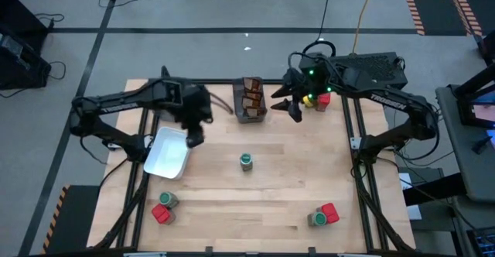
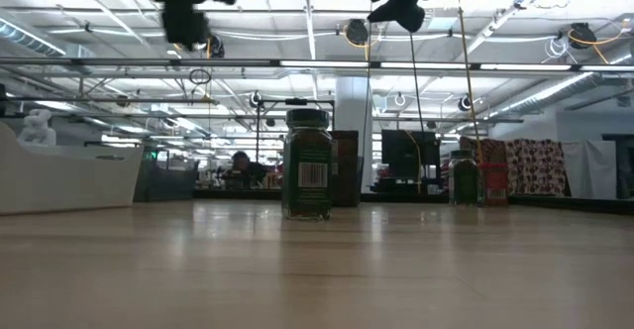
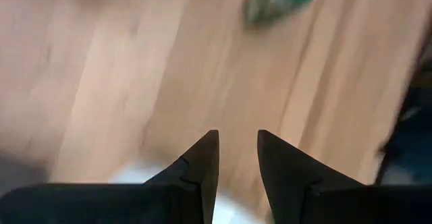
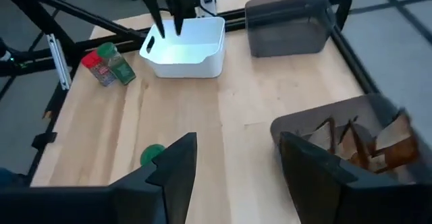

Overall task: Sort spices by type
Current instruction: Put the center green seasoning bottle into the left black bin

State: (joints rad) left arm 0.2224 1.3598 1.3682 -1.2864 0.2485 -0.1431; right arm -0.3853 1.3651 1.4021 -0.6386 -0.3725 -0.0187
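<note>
A green-lidded jar [image 1: 246, 161] [image 2: 307, 175] stands upright on its base mid-table. A red container and a green jar [image 1: 163, 207] [image 4: 108, 65] stand together near the front left, and another such pair [image 1: 323, 215] near the front right. Brown-orange packets [image 1: 251, 96] [image 4: 358, 143] stand in a dark bin [image 1: 250, 114]. More spices [image 1: 315, 100] sit at the far right. My left gripper [image 1: 193, 139] [image 3: 237, 143] hangs open just off the white tray's [image 1: 167, 158] right side, pointing down. My right gripper [image 1: 286, 104] [image 4: 236, 150] hovers open beside the packet bin.
A second dark bin [image 4: 290, 25] stands beyond the white tray [image 4: 185, 45], at the table's far left. Bare wood lies around the middle jar. Black frame rails run along the table's left and right sides.
</note>
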